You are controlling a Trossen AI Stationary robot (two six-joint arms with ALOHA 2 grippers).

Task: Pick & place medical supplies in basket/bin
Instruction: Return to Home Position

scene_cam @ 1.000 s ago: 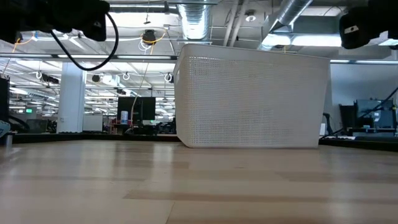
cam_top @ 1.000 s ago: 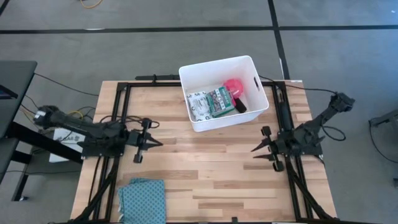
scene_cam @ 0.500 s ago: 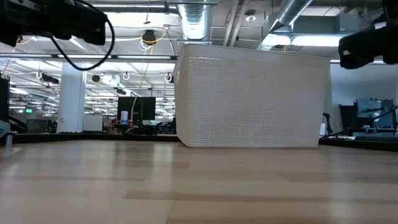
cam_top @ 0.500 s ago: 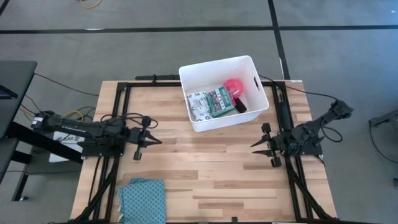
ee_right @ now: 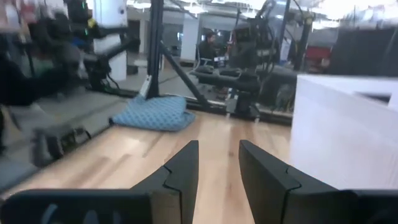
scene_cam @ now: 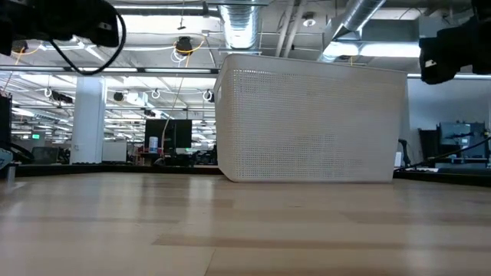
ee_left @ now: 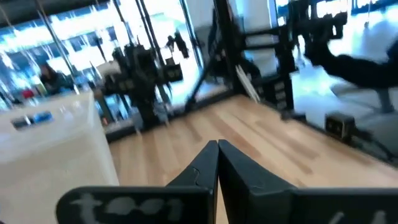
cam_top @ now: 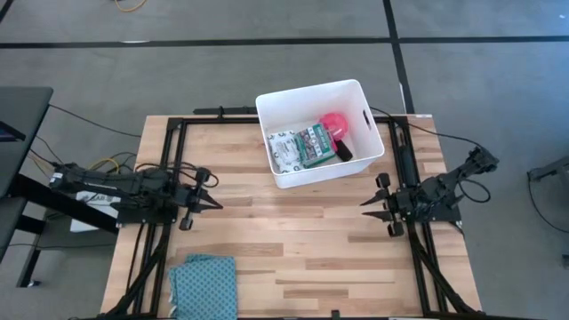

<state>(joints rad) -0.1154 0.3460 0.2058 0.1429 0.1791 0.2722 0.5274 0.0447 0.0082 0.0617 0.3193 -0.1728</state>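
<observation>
The white bin (cam_top: 360, 98) stands at the table's far middle; it also shows in the low view (scene_cam: 311, 126). In it lie a white patterned packet (cam_top: 283, 149), a green-and-red pack (cam_top: 314, 145), a pink-red disc (cam_top: 334, 123) and a small black piece (cam_top: 343, 153). The beige block and the white roll do not show. My left gripper (cam_top: 216, 203) is shut and empty at the table's left side, pointing right; its own view shows the fingers (ee_left: 217, 149) closed together. My right gripper (cam_top: 363, 210) is open and empty at the right side, pointing left, and it also shows in its wrist view (ee_right: 217, 149).
A folded teal cloth (cam_top: 203, 284) lies at the near left corner and shows in the right wrist view (ee_right: 155, 113). Bare wood lies between the two grippers. A black frame (cam_top: 169, 142) runs along the table's sides.
My left gripper has drawn back a little toward the table's left edge, still shut. My right arm's rear part has sunk, while its gripper has stayed nearly in place.
</observation>
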